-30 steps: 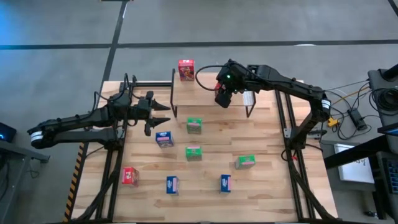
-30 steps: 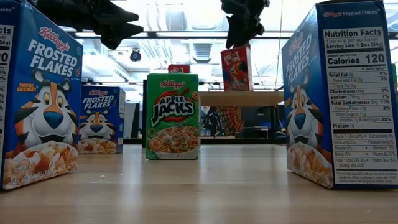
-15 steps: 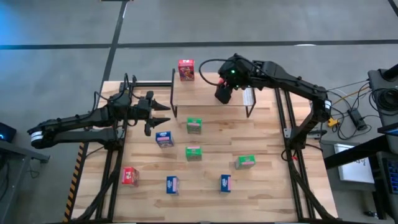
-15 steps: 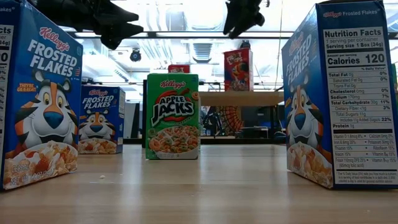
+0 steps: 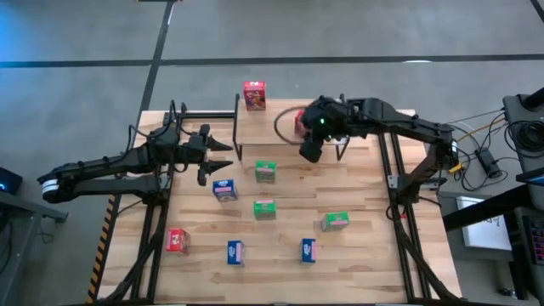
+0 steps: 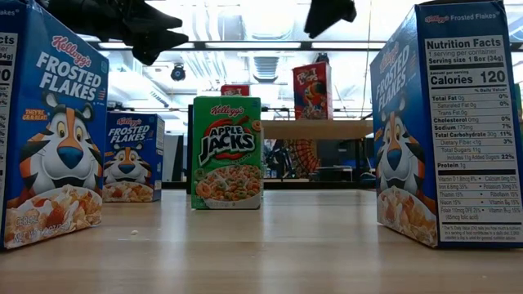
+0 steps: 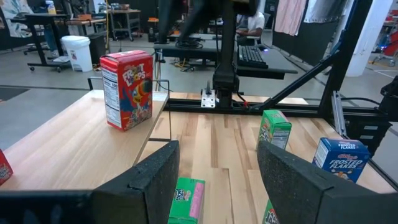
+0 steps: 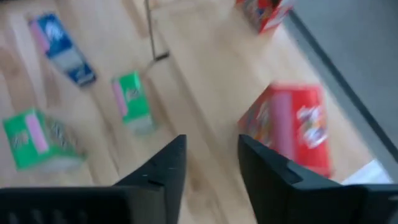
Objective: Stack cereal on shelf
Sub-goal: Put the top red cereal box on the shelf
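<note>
The shelf (image 5: pixel 280 140) stands at the table's far middle. One red cereal box (image 5: pixel 253 93) stands upright on its far left corner. A second red box (image 5: pixel 297 123) stands upright on its plank top and also shows in the low view (image 6: pixel 312 90) and the right wrist view (image 8: pixel 289 127). My right gripper (image 5: pixel 310 150) is closing and empty, above the shelf's near edge, just on the near side of that box. My left gripper (image 5: pixel 223 155) is open and empty, above the table left of the shelf. Several green, blue and red boxes stand on the table.
On the tabletop stand green boxes (image 5: pixel 266 172), (image 5: pixel 264 208), (image 5: pixel 336 221), blue boxes (image 5: pixel 224 189), (image 5: pixel 235 252), (image 5: pixel 308 250) and a red box (image 5: pixel 178 240). The shelf's plank has bare room right of the second red box. Black frame rails run along both table sides.
My right gripper has let go of the second red box, risen, and drawn back toward the table's near edge. The box stays upright on the shelf top.
</note>
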Tool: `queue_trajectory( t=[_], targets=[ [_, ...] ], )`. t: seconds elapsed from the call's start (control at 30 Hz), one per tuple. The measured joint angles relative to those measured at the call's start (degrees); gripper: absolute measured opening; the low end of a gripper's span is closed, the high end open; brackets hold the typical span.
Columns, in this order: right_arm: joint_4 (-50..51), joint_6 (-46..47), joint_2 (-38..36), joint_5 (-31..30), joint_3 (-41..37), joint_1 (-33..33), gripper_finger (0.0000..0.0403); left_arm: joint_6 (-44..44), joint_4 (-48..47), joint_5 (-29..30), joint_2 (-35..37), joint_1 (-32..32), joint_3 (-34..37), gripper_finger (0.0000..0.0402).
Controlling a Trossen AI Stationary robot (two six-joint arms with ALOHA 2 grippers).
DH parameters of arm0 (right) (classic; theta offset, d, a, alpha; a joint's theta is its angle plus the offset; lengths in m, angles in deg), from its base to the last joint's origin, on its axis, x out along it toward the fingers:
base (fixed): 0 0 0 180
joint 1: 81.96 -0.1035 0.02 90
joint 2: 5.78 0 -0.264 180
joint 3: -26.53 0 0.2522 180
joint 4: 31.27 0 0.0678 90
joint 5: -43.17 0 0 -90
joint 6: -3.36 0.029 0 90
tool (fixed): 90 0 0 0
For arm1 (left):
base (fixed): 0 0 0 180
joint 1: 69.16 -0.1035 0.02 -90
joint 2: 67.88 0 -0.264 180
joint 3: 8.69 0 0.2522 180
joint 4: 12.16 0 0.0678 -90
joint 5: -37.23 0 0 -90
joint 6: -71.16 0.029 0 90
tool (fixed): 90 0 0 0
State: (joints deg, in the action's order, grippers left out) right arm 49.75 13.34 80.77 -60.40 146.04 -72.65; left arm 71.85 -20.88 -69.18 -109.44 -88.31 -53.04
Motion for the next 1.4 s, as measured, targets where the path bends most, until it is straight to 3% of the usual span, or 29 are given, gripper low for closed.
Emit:
queue_trajectory(
  t=[0.17, 0.3, 0.5, 0.73, 0.9, 1.17, 1.4],
  targets=[
    [1.0, 3.1, -3.6, -0.3, -8.3, -1.6, 0.0053, 0.0, -0.1, 0.0, 0.0, 0.0, 0.0, 0.0201],
    [1.1, 6.0, -7.0, -5.4, -14.9, -1.4, 0.0014, -0.3, -0.5, 0.0, 0.0, 0.0, 0.0, 0.0201],
    [-1.6, 8.4, -11.2, -16.2, -23.4, 1.4, 0.0009, -0.6, -0.5, 0.0, 0.0, 0.0, 0.0, 0.0201],
    [-18.3, 0.4, -12.9, -15.8, -31.8, 5.5, 0.0009, -0.6, -0.4, 0.0, 0.0, 0.0, 0.0, 0.0201],
    [-26.8, -3.9, -11.7, -12.5, -33.7, 6.8, 0.0009, -0.6, -0.4, 0.0, 0.0, 0.0, 0.0, 0.0201],
    [-33.5, -8.8, -5.9, -11.9, -33.8, 7.6, 0.0009, -0.6, -0.2, 0.0, -0.6, 0.0, 0.0, 0.0201],
    [-33.3, -10.0, -4.3, -12.0, -33.9, 7.6, 0.0009, -0.9, 2.2, 0.0, -2.4, 0.0, 0.0, 0.0201]
  ],
)
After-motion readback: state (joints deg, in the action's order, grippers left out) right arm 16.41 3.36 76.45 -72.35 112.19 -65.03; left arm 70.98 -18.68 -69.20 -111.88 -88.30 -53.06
